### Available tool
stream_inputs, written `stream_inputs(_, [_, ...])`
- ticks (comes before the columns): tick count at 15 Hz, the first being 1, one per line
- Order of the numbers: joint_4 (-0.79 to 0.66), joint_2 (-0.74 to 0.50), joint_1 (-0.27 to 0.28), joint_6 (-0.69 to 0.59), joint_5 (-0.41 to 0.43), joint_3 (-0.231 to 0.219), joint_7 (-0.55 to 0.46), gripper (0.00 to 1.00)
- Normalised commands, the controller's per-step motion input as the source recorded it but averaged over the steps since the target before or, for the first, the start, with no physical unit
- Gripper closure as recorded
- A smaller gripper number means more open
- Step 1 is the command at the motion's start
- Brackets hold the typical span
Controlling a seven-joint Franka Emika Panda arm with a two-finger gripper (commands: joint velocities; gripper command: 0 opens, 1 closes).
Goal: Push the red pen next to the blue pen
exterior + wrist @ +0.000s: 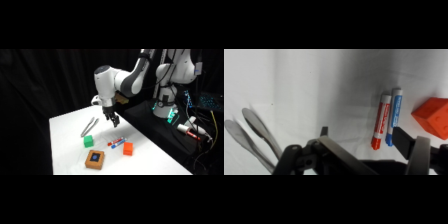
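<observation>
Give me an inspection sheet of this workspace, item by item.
Surface: white table, nothing spilled.
Job's things: red pen and blue pen lie side by side, parallel.
Clutter: orange cube, green cube, brown box, metal tongs.
Grippers: gripper above the table, clear of the pens, open.
Cables: wires right of the table.
Surroundings: black curtain.
</observation>
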Motion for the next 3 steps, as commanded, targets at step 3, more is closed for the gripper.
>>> stream_inputs(3, [-0.06,-0.36,-0.050,-0.23,0.010,0.093,0.12,0.00])
